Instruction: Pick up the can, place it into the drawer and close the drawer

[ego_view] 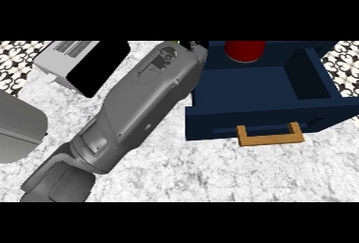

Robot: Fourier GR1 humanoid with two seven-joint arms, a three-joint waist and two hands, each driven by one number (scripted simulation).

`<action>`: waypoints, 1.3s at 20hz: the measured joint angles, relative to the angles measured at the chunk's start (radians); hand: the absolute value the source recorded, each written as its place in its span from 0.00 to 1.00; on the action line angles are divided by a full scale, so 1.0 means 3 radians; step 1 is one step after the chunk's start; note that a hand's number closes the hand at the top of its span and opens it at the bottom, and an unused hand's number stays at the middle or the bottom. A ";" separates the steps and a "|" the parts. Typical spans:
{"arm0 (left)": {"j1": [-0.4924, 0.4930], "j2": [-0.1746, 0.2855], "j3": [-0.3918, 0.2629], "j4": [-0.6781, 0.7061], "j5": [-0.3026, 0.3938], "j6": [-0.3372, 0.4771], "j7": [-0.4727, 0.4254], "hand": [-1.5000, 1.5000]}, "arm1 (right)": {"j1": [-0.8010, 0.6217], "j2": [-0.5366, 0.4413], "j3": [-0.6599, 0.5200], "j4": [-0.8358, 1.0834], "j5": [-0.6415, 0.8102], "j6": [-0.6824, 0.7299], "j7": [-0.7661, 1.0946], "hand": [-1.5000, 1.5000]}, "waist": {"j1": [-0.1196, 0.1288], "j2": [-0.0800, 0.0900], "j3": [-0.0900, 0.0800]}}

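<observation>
Red can (245, 51) appears to hang above the open navy drawer's (245, 85) rear, so lowering it in and closing remain; right hand (189, 45) is mostly hidden, its grip state indeterminable.

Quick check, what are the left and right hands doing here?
Left hand: cannot be told; only a dark sliver shows at the top edge beside the blue drawer.
Right hand: not in view.

The drawer (245, 88) stands open on the counter (210, 175) at the right, its handle (270, 134) nearest; the can (245, 51) hangs above its far end; a forearm (133, 109) lies diagonally just left of it; a box (70, 61) sits far left, behind a rounded object (17, 126) at the left edge.
</observation>
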 measured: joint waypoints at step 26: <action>-0.0028 0.0000 -0.0796 0.0537 0.0859 0.0348 -0.0449 0.00 | -0.0169 -0.0016 0.0045 0.0035 0.0088 0.0021 0.0060 0.00 | -0.0103 0.0034 0.0003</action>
